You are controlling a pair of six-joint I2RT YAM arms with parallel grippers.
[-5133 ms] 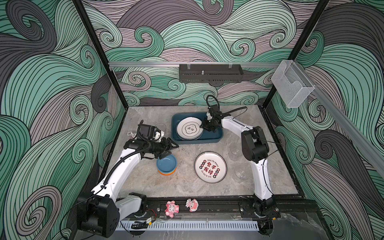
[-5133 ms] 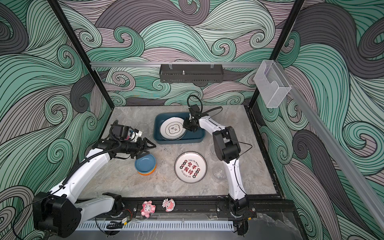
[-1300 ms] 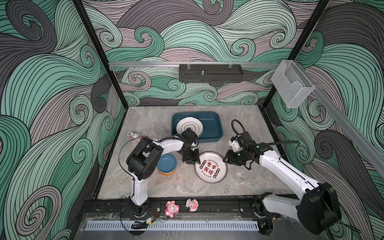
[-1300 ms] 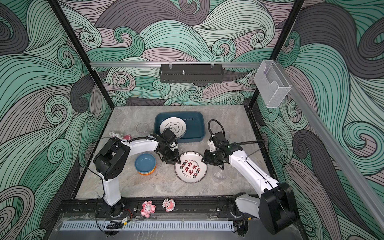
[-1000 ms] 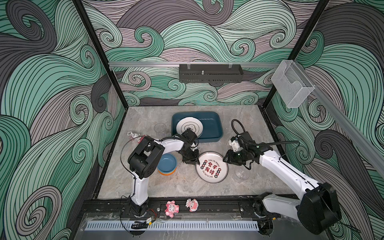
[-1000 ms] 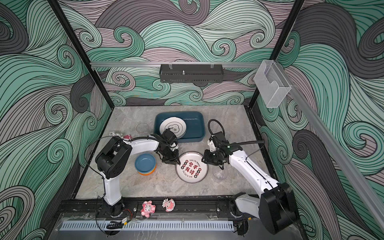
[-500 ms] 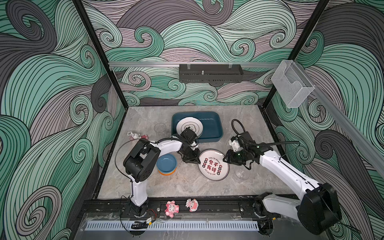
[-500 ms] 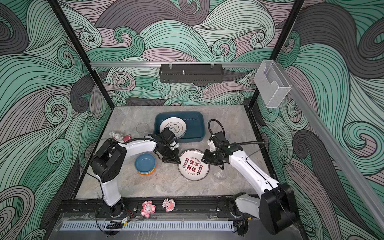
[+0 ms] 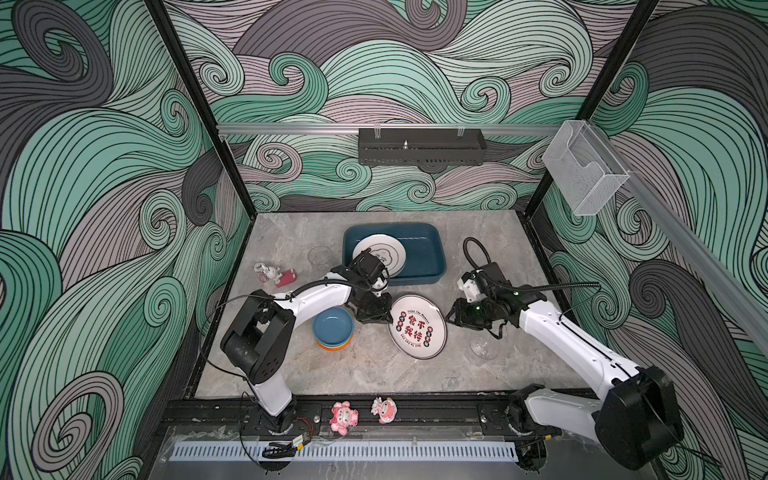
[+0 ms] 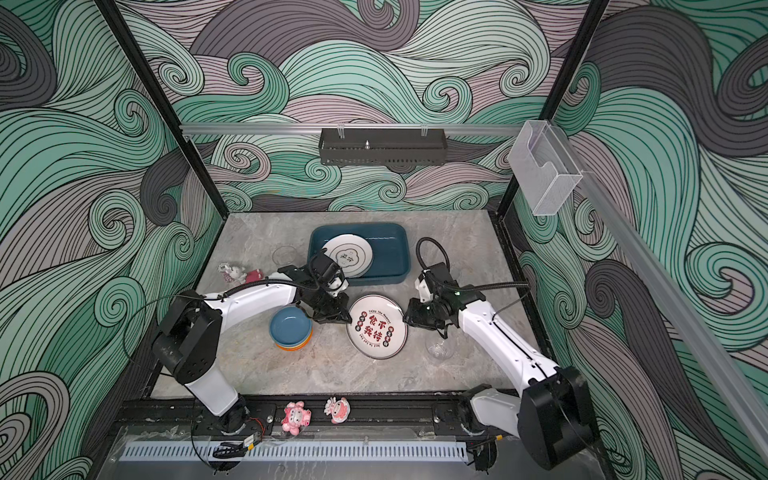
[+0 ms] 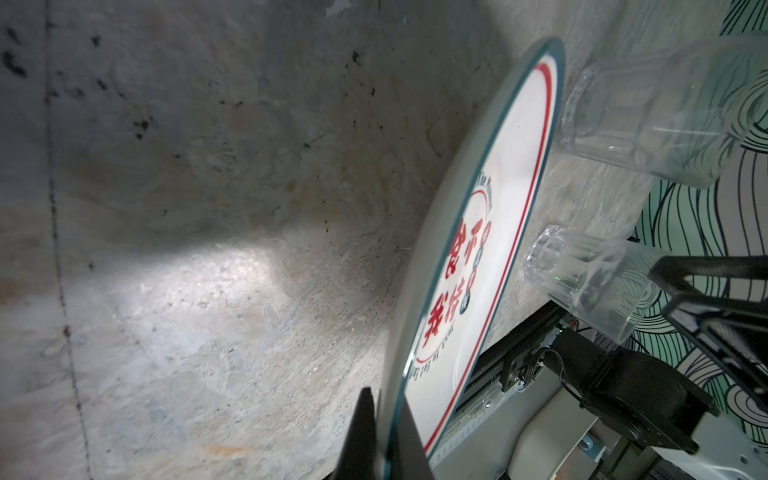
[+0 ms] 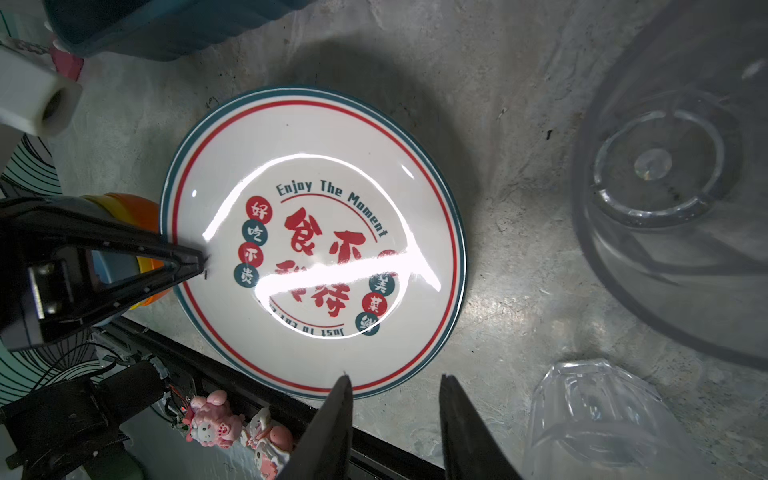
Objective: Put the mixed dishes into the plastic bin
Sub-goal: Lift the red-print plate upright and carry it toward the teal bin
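Note:
A white plate [image 9: 417,326] [image 10: 377,326] with red lettering sits mid-table, its left rim raised. My left gripper [image 9: 388,318] [image 11: 384,399] is shut on that rim, one finger above and one below. My right gripper [image 9: 451,318] [image 12: 395,380] stands open just off the plate's [image 12: 311,249] right edge, holding nothing. The teal plastic bin [image 9: 419,249] [image 10: 390,253] behind holds another plate [image 9: 379,253]. A stack of bowls [image 9: 333,328] with a blue one on top lies left of the held plate. One clear glass [image 9: 320,254] stands left of the bin, another [image 9: 484,347] under my right arm.
Two pink figurines [image 9: 344,417] [image 9: 384,409] sit on the front rail and one figurine [image 9: 274,274] stands at the table's left. A black shelf [image 9: 422,147] hangs on the back wall and a light grey wire-mesh box [image 9: 584,166] on the right post.
My left gripper has shut on the plate's left rim and tipped that side up, and the plate has shifted a little toward the bin. The right arm has moved from the bin to the plate's right side.

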